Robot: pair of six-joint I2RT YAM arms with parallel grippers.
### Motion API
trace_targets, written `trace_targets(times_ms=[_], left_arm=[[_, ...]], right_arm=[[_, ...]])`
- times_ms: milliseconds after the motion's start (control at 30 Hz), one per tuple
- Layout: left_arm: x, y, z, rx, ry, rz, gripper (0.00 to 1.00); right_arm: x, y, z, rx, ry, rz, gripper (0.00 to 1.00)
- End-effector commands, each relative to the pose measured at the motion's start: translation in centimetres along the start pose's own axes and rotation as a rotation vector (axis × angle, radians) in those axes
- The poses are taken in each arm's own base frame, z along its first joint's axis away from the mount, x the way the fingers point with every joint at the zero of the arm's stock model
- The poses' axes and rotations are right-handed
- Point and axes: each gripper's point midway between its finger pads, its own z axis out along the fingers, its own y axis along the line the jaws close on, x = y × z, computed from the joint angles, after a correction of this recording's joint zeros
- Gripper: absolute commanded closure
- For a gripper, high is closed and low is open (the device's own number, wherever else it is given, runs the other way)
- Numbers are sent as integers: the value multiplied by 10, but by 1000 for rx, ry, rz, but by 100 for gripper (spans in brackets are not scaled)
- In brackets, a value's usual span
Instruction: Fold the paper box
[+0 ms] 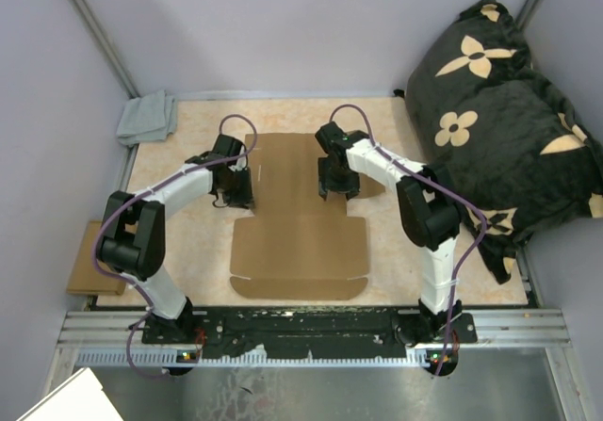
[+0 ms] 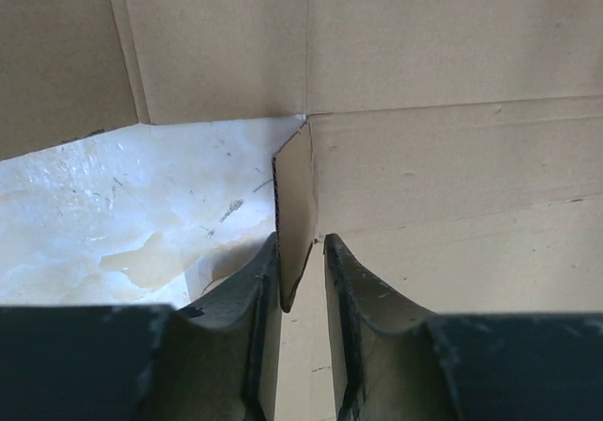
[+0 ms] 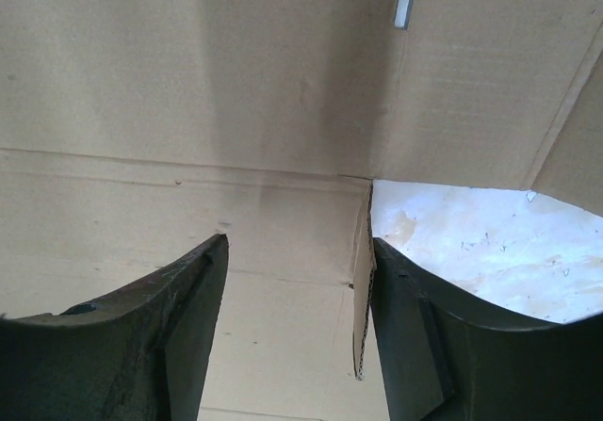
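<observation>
At the top view's centre, the plain brown corrugated cardboard paper box (image 1: 300,237) lies flat on the beige table (image 1: 193,138), left gripper (image 2: 300,256) slightly open around its upturned side flap, right gripper (image 3: 297,251) with fingers spread.

The paper box (image 1: 300,242) is matt brown corrugated cardboard, smooth on its faces and rough at the cut edges. The table (image 2: 141,195) is pale, mottled and glossy with fine scratches. The fingers (image 2: 236,341) look like dark, matt, scuffed plastic, and the cloth (image 1: 148,118) is soft grey fabric.
</observation>
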Motion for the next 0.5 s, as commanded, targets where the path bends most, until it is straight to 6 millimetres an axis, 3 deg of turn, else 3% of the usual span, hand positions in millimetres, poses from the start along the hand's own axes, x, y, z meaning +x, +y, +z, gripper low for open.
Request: trace_targets(times_ms=[0,467], left_arm=[[-5,-13,-15,35,-8,27,68],[-15,-32,-30,92,-34,30,67]], right_arm=[[-16,16,-38,-57,-82,6,38],[-21,24,-54,-72,-102,-2,37]])
